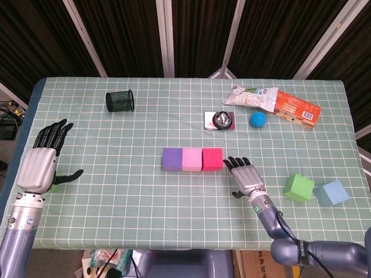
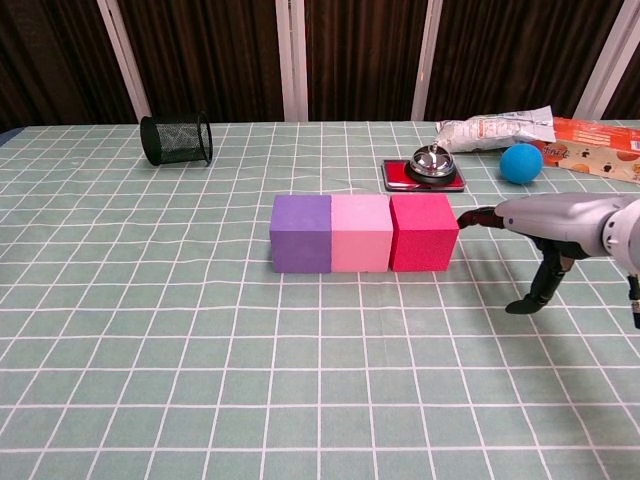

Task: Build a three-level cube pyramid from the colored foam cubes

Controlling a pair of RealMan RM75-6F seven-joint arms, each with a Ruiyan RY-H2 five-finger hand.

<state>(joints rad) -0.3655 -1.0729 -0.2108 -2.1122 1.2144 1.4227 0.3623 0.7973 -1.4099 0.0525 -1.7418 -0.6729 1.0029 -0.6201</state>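
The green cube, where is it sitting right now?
In the head view, the green cube sits on the right side of the table, beside the light blue cube and just right of the right hand. The chest view doesn't show it.

Legible text is scarce. In the head view, white lettering runs along the black band on the right arm [image 1: 302,250] at the near right edge; it appears to read "SHENGDA", though the final letters are uncertain. The orange box [image 1: 297,108] and the white snack bag [image 1: 250,97] at the far right of the desk [image 1: 116,191] carry print too small to read.
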